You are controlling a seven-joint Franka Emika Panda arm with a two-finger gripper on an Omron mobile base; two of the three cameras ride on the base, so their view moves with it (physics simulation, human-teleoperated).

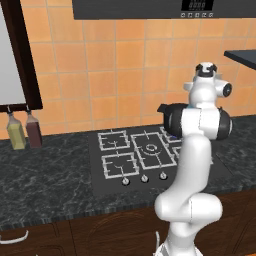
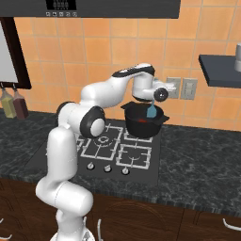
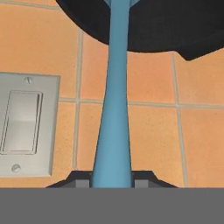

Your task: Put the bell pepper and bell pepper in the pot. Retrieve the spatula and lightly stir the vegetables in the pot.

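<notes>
The gripper [image 3: 112,181] is clamped on the handle of the light-blue spatula [image 2: 151,111], whose flat head hangs inside the black pot [image 2: 141,127] on the stove's [image 2: 61,149] far right burner.

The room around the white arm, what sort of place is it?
A kitchen, by the look of it, computer-rendered. A gas hob with knobs is set into a dark stone counter, a black pot stands on a back burner, and orange tiles cover the wall behind.
</notes>
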